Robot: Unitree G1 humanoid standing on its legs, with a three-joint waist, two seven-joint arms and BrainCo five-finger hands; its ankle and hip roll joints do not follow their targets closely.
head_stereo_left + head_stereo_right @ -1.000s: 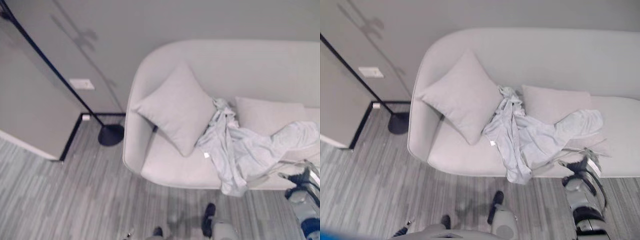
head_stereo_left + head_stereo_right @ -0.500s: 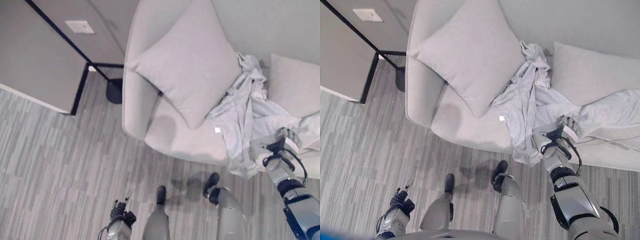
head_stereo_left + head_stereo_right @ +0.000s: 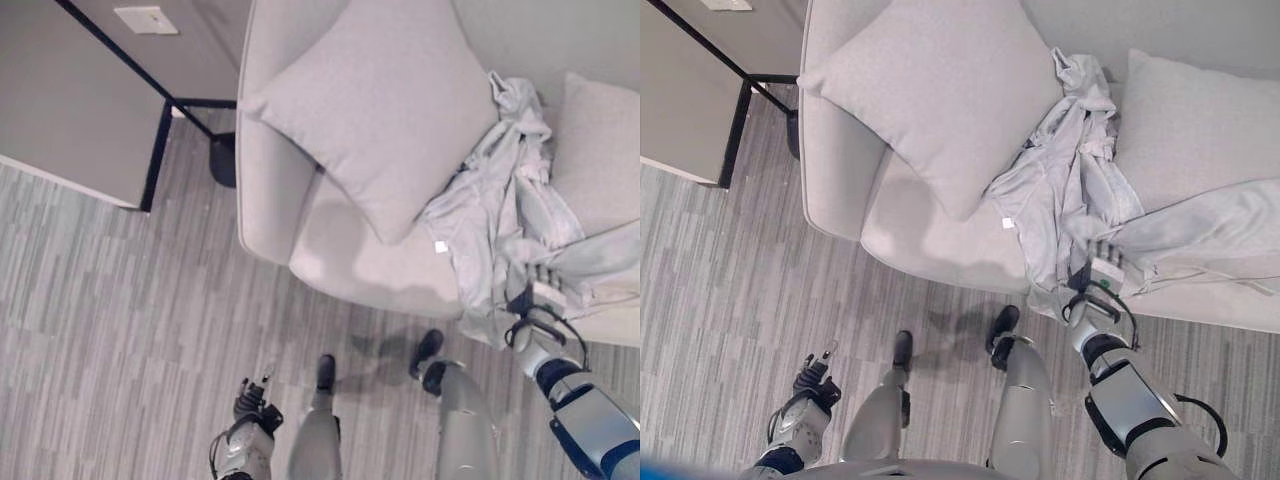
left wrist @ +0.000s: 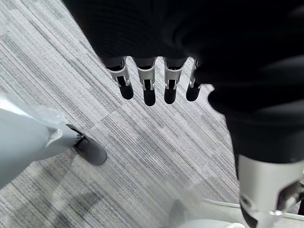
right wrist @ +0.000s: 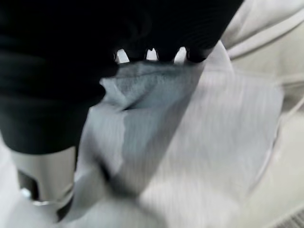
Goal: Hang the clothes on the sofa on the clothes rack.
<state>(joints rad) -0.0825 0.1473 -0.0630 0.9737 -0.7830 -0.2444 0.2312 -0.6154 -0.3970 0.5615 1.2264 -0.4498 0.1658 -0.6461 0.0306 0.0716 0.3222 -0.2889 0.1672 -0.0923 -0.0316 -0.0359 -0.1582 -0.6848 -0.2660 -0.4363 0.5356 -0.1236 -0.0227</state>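
Observation:
A light grey-blue garment (image 3: 1070, 190) lies crumpled on the pale sofa (image 3: 930, 250), between a big cushion (image 3: 940, 90) and a second cushion (image 3: 1200, 120). One end of it hangs over the seat's front edge. My right hand (image 3: 1098, 275) reaches in with straight fingers (image 3: 545, 275) on the garment's lower part; in the right wrist view the cloth (image 5: 199, 123) bunches just past them. Low at my side, over the floor, hangs my left hand (image 3: 250, 405), open and holding nothing, with its fingers (image 4: 148, 83) straight.
A slanted black pole on a round base (image 3: 222, 160) stands on the floor left of the sofa, beside a black-edged grey panel (image 3: 70, 110). Grey striped flooring (image 3: 120, 320) spreads before the sofa.
The camera has dipped and closed in on the sofa. My right hand has come down onto the garment. My left hand has come further into view at the lower left.

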